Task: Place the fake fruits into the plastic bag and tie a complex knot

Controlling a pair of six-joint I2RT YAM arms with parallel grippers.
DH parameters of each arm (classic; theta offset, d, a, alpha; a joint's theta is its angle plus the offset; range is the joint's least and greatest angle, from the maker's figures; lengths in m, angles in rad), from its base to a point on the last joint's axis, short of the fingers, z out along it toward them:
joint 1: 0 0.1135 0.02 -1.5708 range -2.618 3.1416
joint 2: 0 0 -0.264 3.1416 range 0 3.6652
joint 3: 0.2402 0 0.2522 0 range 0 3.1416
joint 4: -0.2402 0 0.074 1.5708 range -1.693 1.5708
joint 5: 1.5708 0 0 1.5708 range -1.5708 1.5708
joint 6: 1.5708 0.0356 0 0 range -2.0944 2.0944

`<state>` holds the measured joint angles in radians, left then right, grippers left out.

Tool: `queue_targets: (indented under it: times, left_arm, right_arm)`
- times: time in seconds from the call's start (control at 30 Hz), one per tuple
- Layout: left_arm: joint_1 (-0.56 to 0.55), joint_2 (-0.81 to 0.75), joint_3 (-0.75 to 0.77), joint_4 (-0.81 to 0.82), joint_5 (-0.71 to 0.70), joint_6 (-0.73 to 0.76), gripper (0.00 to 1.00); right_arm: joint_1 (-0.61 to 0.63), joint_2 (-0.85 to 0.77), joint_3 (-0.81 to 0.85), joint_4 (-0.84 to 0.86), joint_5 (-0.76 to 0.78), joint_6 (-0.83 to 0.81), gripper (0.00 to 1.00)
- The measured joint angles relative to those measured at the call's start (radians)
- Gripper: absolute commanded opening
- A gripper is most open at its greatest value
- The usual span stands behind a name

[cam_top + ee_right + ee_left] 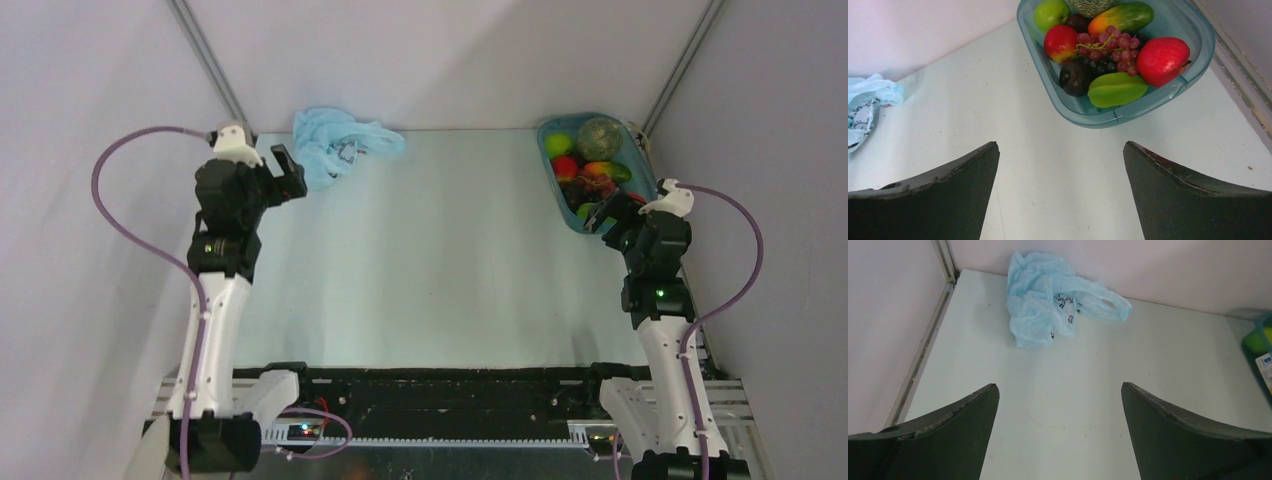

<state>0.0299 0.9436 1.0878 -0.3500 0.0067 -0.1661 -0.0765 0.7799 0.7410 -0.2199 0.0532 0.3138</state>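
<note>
Presently left tool (1059,386) and right tool (1061,145) stand apart, empty. Advised: open the plastic bag (1048,300) at eleven o'clock before lifting fake fruits (1108,50) at one o'clock.

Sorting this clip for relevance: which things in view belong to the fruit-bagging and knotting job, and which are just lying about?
Part of the job:
plastic bag, crumpled at the table's far left corner
fake fruits, all piled in the tray at far right

Just lying about:
teal tray, only holding the fruits
table, otherwise bare between bag and tray
</note>
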Motion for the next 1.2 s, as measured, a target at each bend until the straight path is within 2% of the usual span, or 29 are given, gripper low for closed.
queue_targets:
  times: [0.3, 0.6, 0.87, 1.03, 1.2]
  left_arm:
    - [0.061, 0.384, 0.264, -0.073, 0.043, -0.096, 0.99]
    - [0.068, 0.725, 0.476, -0.113, -0.019, -0.118, 0.99]
    - [0.074, 1.024, 0.729, -0.137, -0.034, -0.140, 0.99]
    - [0.074, 1.144, 0.857, -0.154, -0.028, -0.158, 0.99]
    - [0.074, 1.210, 0.882, -0.156, -0.002, -0.174, 0.97]
  right_arm:
    - [0.000, -0.048, 0.000, -0.018, -0.069, 0.014, 0.99]
    - [0.001, -0.050, 0.000, -0.080, -0.163, 0.034, 0.99]
    - [0.011, -0.051, 0.000, -0.116, -0.193, 0.027, 0.99]
    - [0.012, -0.051, 0.000, -0.133, -0.195, 0.020, 0.99]
    - [0.018, -0.045, 0.000, -0.158, -0.198, 0.015, 0.98]
